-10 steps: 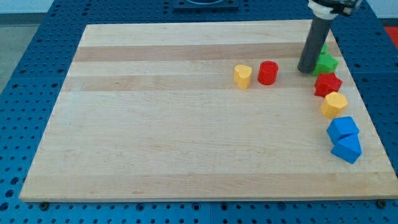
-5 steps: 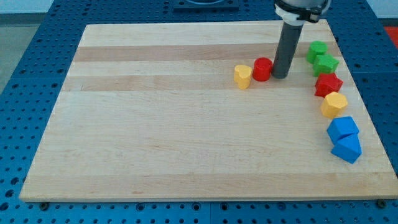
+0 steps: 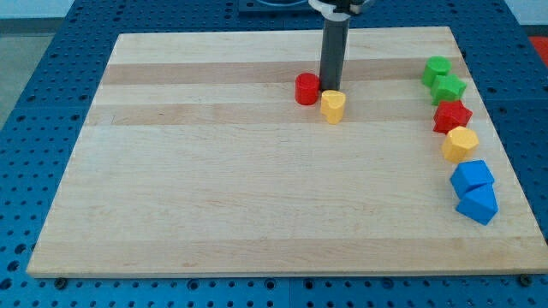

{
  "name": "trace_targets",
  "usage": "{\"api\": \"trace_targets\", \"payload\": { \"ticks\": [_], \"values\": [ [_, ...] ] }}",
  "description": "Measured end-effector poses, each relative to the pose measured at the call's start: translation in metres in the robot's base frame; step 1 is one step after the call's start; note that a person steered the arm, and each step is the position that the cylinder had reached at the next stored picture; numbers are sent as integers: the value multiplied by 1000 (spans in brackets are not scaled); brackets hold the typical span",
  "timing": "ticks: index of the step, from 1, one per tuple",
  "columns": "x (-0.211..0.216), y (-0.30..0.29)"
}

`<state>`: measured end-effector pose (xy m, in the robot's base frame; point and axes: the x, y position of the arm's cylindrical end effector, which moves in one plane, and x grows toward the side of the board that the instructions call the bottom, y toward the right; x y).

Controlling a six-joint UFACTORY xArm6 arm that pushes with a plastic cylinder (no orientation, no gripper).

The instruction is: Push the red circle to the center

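Observation:
The red circle (image 3: 306, 89) lies on the wooden board (image 3: 214, 188), above the board's middle. My tip (image 3: 329, 90) stands right beside it, on its right side, touching or nearly touching it. A yellow heart-shaped block (image 3: 333, 106) sits just below my tip, to the lower right of the red circle. The dark rod rises from the tip to the view's top.
A column of blocks runs down the board's right edge: two green blocks (image 3: 443, 79), a red star-like block (image 3: 451, 116), a yellow hexagon (image 3: 460, 144) and two blue blocks (image 3: 473, 192).
My tip moved left from the green blocks to the red circle and pushed it left and slightly up, past the yellow heart. The yellow heart has barely moved.

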<state>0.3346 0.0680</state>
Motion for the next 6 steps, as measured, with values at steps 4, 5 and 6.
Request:
{"api": "trace_targets", "payload": {
  "ticks": [4, 5, 6],
  "values": [
    [-20, -25],
    [-10, -25],
    [12, -25]
  ]
}}
